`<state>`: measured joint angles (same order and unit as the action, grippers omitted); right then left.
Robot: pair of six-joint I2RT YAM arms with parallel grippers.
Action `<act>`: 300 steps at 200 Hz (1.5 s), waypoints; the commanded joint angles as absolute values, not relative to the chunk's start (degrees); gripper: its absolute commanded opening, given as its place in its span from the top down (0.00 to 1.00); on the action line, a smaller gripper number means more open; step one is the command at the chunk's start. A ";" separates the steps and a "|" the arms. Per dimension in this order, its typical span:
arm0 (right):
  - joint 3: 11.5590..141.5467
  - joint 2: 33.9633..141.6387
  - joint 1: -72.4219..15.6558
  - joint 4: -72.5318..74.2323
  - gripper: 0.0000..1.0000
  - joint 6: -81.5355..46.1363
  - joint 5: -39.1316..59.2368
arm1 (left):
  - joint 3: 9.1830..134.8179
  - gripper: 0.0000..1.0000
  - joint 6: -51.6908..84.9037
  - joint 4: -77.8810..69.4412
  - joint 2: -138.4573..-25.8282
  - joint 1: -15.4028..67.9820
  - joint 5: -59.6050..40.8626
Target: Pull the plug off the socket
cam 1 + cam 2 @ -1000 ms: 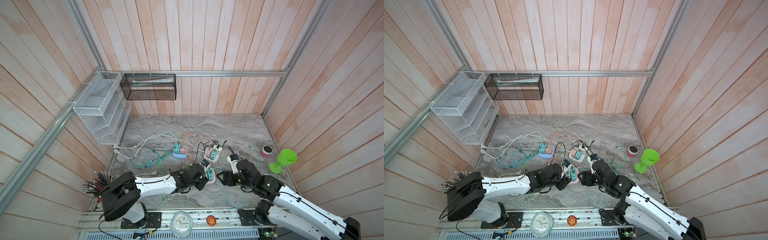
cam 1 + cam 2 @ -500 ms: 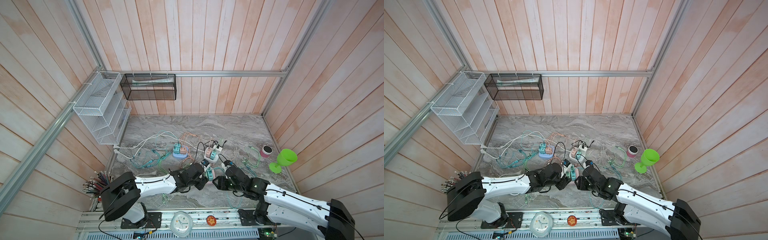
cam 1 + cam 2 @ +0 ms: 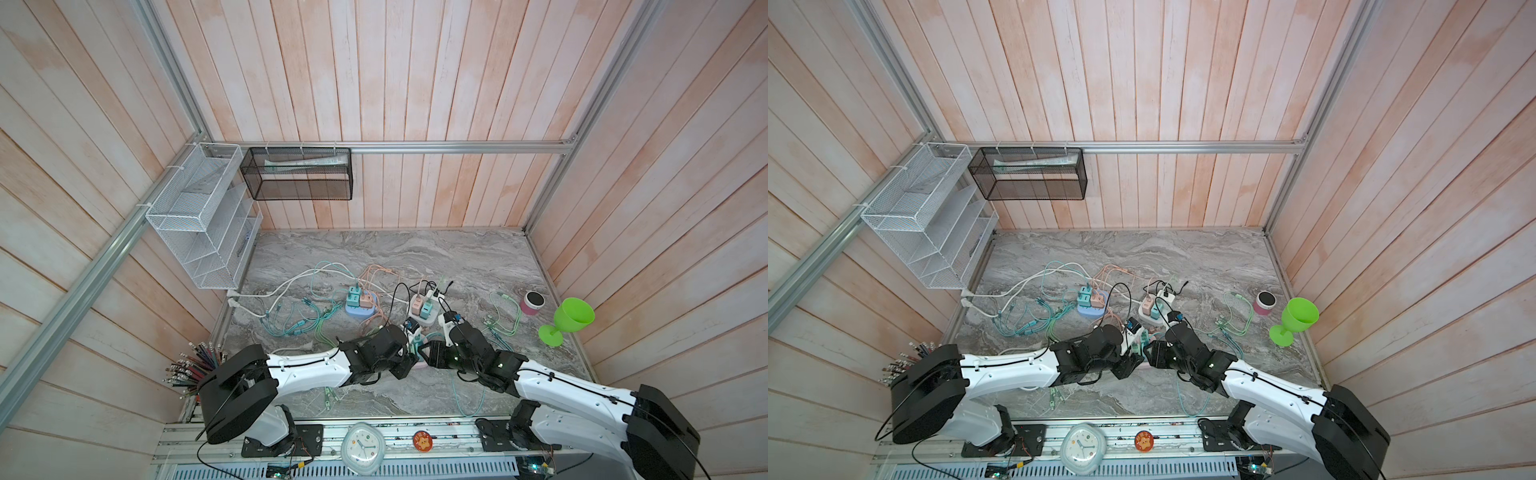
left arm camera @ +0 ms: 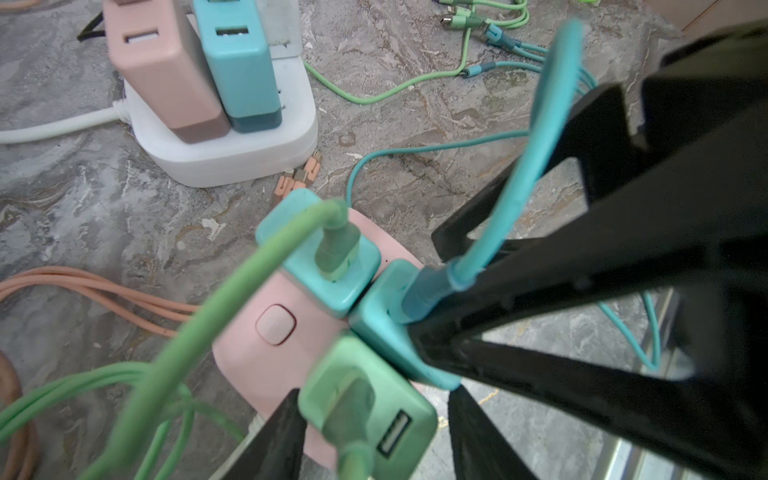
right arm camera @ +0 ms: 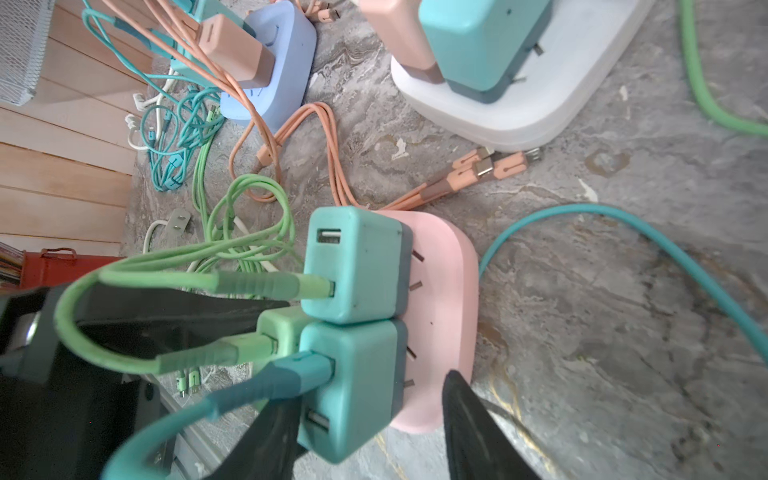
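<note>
A pink socket (image 4: 249,357) lies near the table's front with three plugs in it. My left gripper (image 4: 372,395) is open around the green plug (image 4: 332,370), and one finger (image 4: 478,436) stands a little off it. My right gripper (image 5: 368,390) is open around the teal plug (image 5: 353,374) that carries the teal cable. One of its fingers (image 5: 266,440) sits between that plug and the green plug (image 5: 282,328). A second teal plug (image 5: 353,266) stands beside them. In both top views the grippers (image 3: 415,358) (image 3: 1142,356) meet nose to nose and hide the socket.
Behind stand a white socket (image 3: 424,320) and a blue socket (image 3: 357,311), each with chargers. Green, teal and orange cables (image 3: 299,324) sprawl over the table. A green goblet (image 3: 571,318) and a small pink cup (image 3: 533,302) stand at the right. Pencils (image 3: 195,365) stand at the front left.
My right gripper has moved left onto the socket and its jaws have narrowed round the teal plug. My left gripper's jaws have widened slightly around the green plug.
</note>
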<state>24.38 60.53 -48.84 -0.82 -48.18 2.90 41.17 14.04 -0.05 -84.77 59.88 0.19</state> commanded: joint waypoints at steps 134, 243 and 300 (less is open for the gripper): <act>23.25 63.63 -41.32 2.11 0.48 -39.92 12.48 | 38.46 0.44 -5.77 -8.78 -85.93 56.31 -8.93; 23.38 63.85 -37.82 -1.80 0.54 -36.44 14.85 | 39.75 0.43 -12.96 -12.68 -90.06 55.20 -8.94; 23.73 65.03 -35.88 -2.55 0.56 -34.72 16.51 | 39.51 0.48 -15.58 -14.19 -90.78 52.82 -12.99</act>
<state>23.64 63.24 -37.04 2.87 -36.73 18.57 38.50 -12.99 -12.88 -90.02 53.45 -10.98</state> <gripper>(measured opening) 0.437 0.520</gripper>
